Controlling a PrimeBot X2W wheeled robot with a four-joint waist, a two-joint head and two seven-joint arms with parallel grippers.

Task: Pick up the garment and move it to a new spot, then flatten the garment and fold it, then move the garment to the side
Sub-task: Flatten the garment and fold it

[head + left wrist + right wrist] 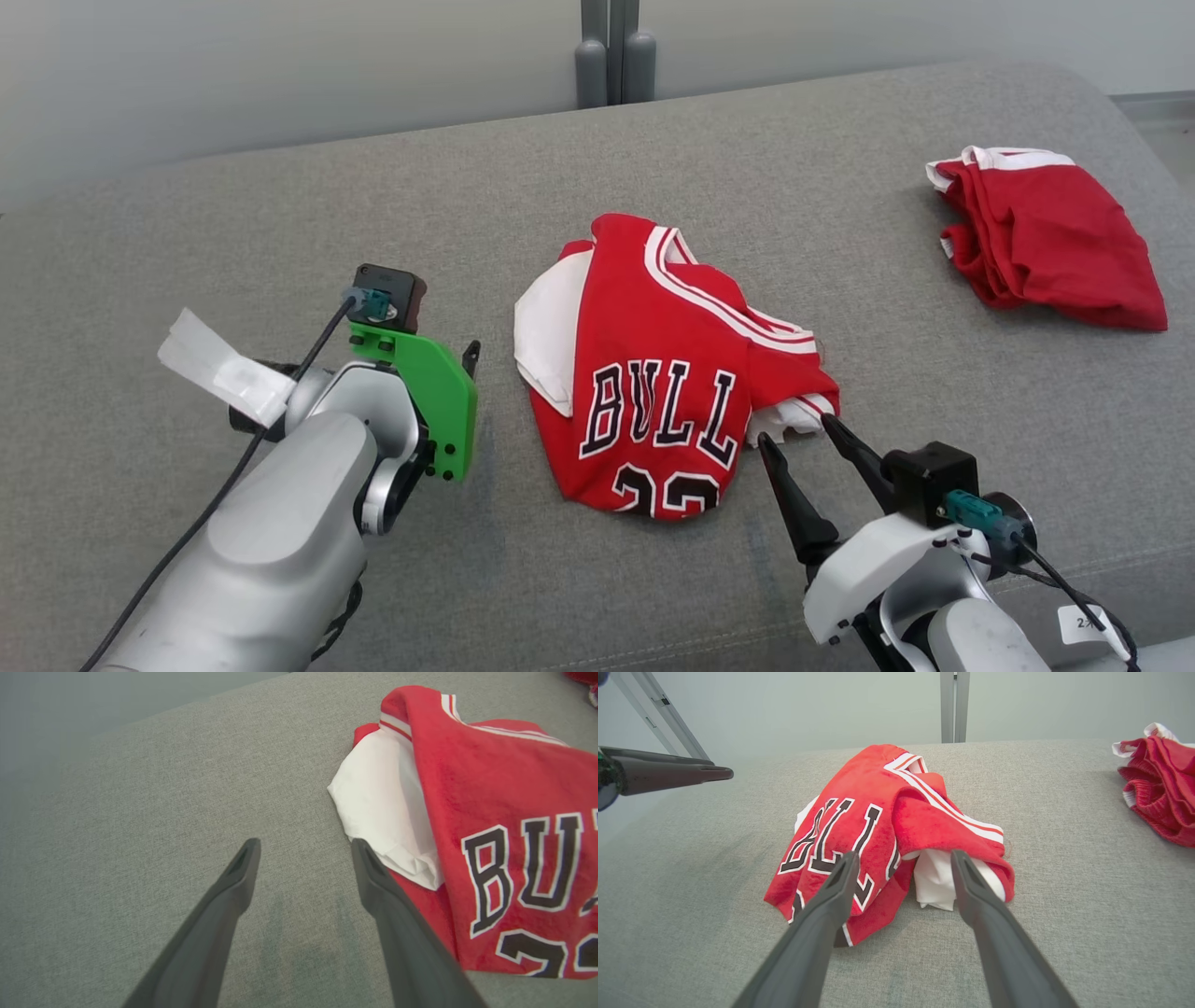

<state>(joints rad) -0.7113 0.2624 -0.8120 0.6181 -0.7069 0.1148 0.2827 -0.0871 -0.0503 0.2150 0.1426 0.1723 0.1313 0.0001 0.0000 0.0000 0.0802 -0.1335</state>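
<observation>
Bare cushion around jersey, red shorts far right

Up top, the head camera looks forward and down across the grey padded surface, catching the red jersey mid-frame from a fair way back. The left wrist camera peers along the left end effector, low and close, with the jersey at its right edge. The right wrist camera sights along the right end effector, nearly level, right up on that same jersey, and it shares the far red garment with the head view.
</observation>
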